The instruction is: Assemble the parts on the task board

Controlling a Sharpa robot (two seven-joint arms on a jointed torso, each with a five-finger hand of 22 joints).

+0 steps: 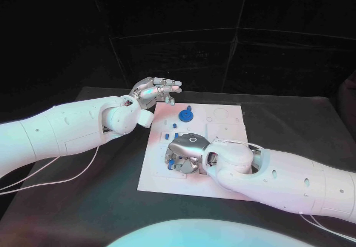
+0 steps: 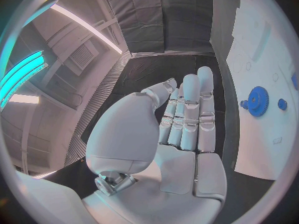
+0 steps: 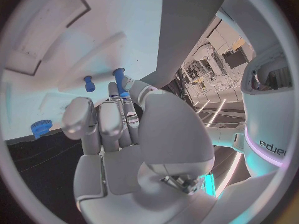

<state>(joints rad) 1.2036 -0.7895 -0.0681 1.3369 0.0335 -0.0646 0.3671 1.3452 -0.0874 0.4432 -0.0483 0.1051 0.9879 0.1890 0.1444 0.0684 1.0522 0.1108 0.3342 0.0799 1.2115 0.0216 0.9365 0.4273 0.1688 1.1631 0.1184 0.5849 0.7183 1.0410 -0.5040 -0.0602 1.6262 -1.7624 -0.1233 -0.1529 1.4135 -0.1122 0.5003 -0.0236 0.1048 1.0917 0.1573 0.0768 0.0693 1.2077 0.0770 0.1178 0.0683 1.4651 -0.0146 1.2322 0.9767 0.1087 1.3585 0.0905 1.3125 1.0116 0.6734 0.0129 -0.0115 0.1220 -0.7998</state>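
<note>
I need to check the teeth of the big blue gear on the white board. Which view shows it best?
The left wrist view: the big blue toothed gear sits unobstructed, teeth visible, beside the left hand. In the head view it is small. The right wrist view gives no certain sight of it.

Board under right hand: the right hand covers the middle of the task board; what lies beneath cannot be told.
Blue part at fingers: a blue part shows partly; whether it is held is unclear.
Board markings: too small to read.
Right wrist view: fingertips visible beside the thumb.
</note>
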